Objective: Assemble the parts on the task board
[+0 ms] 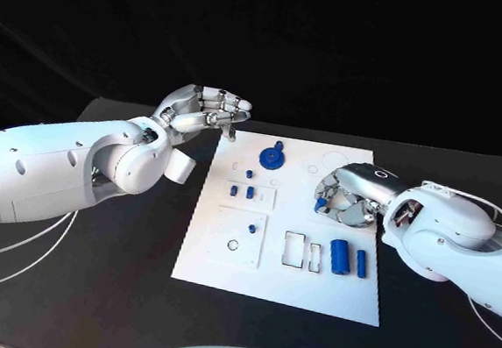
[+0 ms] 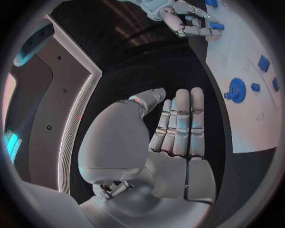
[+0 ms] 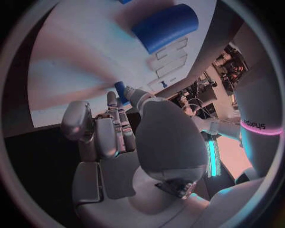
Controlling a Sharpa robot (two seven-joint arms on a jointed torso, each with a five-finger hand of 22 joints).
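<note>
The white task board (image 1: 281, 272) lies in the middle of the table. At the board's right edge my right hand (image 1: 347, 197) hovers low and pinches a small blue peg (image 1: 321, 204), which also shows at its fingertips (image 3: 121, 90) in the right wrist view. My left hand (image 1: 205, 109) is raised off the board's back left corner, with its fingers (image 2: 181, 121) straight, side by side and holding nothing. A blue gear (image 1: 273, 156) sits at the board's back. Four small blue pegs (image 1: 241, 191) stand left of the centre. A thick blue cylinder (image 1: 340, 256) and a thinner one (image 1: 362, 262) lie at the right.
Two rectangular slots (image 1: 303, 253) are cut in the board next to the cylinders, and a square recess (image 1: 238, 236) with a ring lies to their left. White cables (image 1: 8, 266) trail over the table under my left arm.
</note>
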